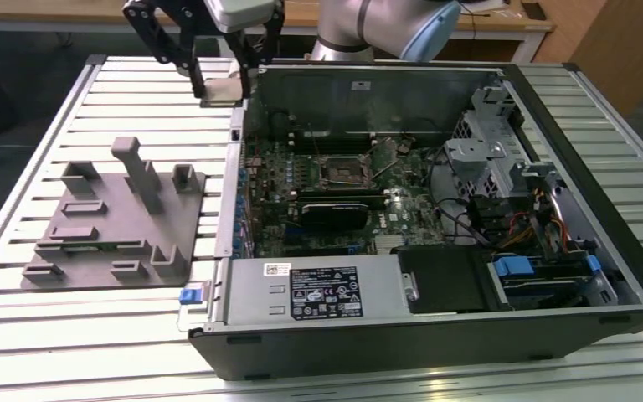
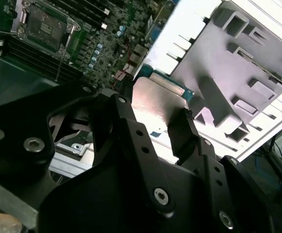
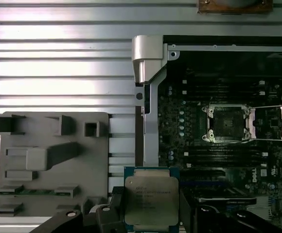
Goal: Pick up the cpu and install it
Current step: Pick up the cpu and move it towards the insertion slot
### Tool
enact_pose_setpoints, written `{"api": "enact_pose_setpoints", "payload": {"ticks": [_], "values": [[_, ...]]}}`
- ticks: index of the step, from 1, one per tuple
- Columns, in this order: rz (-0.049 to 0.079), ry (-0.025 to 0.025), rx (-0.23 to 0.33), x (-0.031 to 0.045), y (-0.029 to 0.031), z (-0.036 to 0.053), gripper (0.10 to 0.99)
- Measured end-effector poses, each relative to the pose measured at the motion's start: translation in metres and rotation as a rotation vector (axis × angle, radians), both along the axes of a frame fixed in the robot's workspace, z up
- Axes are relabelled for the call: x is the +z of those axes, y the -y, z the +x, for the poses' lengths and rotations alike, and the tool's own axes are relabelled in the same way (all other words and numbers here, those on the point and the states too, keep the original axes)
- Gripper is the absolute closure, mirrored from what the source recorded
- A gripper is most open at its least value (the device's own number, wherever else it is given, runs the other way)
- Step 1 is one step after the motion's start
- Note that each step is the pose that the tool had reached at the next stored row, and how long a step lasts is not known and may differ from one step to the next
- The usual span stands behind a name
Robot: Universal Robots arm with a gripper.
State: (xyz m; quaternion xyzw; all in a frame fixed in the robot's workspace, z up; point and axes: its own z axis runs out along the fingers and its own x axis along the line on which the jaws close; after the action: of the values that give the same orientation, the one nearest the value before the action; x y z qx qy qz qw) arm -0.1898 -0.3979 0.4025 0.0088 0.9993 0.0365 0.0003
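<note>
While the jaws are clenching the cpu [image 3: 151, 199] by 2 opposite edges, the arm is holding it in the air with the silvery lid facing up. In the exterior view the cpu [image 1: 221, 90] is hanging at the far corner of the open computer case [image 1: 589, 167], on the exterior view's left, above the slatted tabletop [image 1: 131, 109] and touching neither. The grey fixture block [image 1: 110, 226] is lying on the tabletop nearer and further left, well apart from the chip. In the second wrist view the 2 black fingers [image 2: 187, 128] are pressing flat against the chip's sides.

The socket [image 3: 227, 124] is sitting mid-board inside the case. Its frame is looking swung open and its bed is looking empty.

Judgement: the pick is reading as done and the carry is in hand. The install is not yet made, since chip and socket are well apart.

Judgement: closing that gap is calling for travel rightward and nearer over the case wall. It is also calling for a level chip, edges squared to the socket, and a slow, light descent, because any tilt or skew is risking the contacts.
</note>
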Motion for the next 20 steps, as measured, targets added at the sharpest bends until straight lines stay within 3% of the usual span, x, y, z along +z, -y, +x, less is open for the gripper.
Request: {"api": "enact_pose_setpoints", "payload": {"ticks": [20], "values": [[0.0, 0.0, 0.0, -0.0023, -0.0029, 0.0374, 0.549]]}}
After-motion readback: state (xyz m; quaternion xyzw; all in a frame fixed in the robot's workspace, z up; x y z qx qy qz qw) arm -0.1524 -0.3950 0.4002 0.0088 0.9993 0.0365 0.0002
